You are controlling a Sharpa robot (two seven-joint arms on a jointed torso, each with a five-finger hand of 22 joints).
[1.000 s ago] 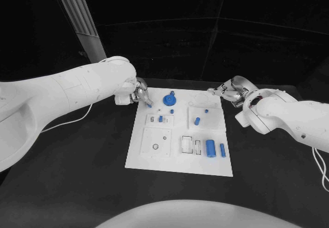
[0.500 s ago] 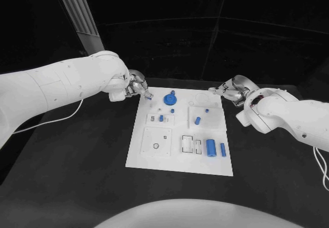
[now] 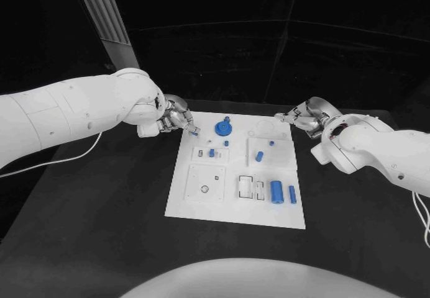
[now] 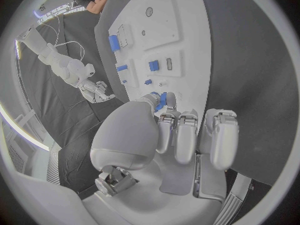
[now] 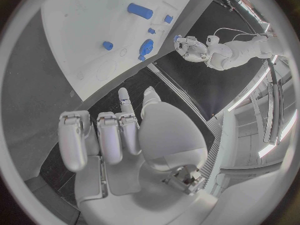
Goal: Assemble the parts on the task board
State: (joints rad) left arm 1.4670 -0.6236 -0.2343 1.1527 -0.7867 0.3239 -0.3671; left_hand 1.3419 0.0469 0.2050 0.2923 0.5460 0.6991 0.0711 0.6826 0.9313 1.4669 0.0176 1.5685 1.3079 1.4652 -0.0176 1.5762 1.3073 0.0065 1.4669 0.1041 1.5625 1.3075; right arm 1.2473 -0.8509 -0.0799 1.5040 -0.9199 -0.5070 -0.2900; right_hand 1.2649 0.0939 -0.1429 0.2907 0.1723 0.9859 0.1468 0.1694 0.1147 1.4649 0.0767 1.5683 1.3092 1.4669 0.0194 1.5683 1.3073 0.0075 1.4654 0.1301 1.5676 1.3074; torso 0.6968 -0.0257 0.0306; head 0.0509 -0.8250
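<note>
My left hand [image 3: 173,118] sits at the far left corner of the task board [image 3: 235,214]; the left wrist view shows a small blue part [image 4: 162,99] pinched at its fingertips [image 4: 167,119], the rest of the fingers curled in beside it. In the head view the same blue part [image 3: 194,133] shows just under the hand, over the board's far left corner

My right hand [image 3: 303,118] hangs off the board's far right corner, over the black table [image 3: 89,217]. Its wrist view shows the hand [image 5: 119,135] with thumb and index finger stretched out, the other fingers curled in and nothing visible between them: holding nothing, as far as I can tell

On the board: a blue round disc part [image 3: 222,129] near the far edge, a short blue peg [image 3: 258,157] on the raised right-hand plate, a blue cylinder [image 3: 276,192] and a slimmer blue bar [image 3: 292,195] by the near right edge. A small blue block stands in the left middle plate

Handling judgement: these look like hard plastic pieces, light and stiff, not fragile but smooth, so liable to twist or slip in a fingertip pinch. The pinched piece is small; I would keep the pinch across its short sides and leave its lower end free for seating. The cylinder I would take across its middle, since it could roll if nudged
</note>
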